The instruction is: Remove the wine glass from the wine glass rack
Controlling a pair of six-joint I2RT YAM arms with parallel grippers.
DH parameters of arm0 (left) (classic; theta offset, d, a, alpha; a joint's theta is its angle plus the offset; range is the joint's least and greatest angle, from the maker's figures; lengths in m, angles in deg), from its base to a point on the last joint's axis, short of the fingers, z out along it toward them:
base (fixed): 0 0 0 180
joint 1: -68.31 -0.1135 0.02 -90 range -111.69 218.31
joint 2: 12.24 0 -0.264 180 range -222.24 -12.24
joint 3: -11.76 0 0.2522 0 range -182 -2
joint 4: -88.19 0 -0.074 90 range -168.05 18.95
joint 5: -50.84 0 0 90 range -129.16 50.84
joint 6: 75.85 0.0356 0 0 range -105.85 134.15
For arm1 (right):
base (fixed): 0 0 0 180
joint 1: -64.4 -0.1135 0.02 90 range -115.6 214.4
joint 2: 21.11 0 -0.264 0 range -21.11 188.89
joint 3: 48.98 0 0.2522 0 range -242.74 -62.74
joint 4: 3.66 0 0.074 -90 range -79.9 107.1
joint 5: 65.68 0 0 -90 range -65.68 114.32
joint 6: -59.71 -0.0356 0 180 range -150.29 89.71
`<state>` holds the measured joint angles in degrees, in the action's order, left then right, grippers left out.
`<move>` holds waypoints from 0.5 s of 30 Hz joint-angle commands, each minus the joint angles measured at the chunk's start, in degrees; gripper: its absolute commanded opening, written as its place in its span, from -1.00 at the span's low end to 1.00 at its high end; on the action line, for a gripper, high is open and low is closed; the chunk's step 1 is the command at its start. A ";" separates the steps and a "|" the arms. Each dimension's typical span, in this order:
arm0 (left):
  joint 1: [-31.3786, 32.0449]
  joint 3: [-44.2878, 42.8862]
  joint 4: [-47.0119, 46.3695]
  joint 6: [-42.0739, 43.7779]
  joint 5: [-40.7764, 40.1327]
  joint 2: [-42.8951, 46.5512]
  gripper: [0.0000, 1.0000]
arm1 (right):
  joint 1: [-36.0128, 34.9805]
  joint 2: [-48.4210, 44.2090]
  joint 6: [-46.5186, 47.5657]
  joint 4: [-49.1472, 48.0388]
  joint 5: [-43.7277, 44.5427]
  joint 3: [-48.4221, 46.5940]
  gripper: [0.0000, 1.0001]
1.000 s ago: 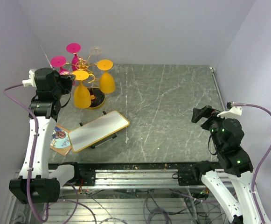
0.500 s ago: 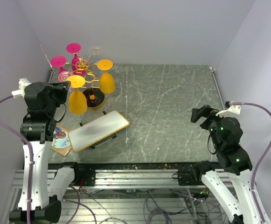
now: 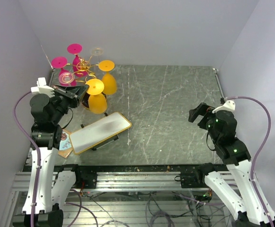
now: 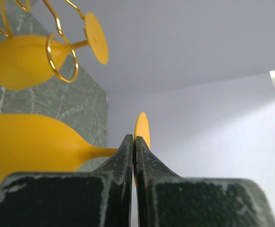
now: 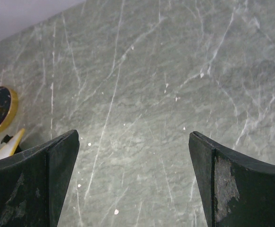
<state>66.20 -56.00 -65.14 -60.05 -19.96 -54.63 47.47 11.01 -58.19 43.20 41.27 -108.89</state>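
Where the wine glass [image 3: 97, 101] is held, rack [image 3: 84, 63] crowds close — tray [image 3: 99, 132] nearby.

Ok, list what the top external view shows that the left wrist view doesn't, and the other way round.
Only the top external view: the pink glasses, a clear glass, the white tray and the right pincer. Only the left wrist view: a close look at the left pincer, its fingers pressed shut on the stem of the held yellow glass. Both: that held glass, and a second yellow glass hanging in a ring of the gold wine glass rack.
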 commanded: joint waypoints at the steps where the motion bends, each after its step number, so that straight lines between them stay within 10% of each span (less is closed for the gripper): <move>1: 0.63 2.48 -13.91 -2.16 9.64 -0.27 -0.86 | 0.22 2.76 -3.88 2.37 -1.36 -2.96 0.99; 15: 13.84 16.11 -49.07 -17.69 10.60 -6.19 -0.86 | 0.22 7.02 -15.10 -25.72 -39.75 4.62 0.99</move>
<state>77.85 -42.74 -97.77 -70.54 -10.34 -59.37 47.45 15.82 -67.02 31.20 16.90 -107.12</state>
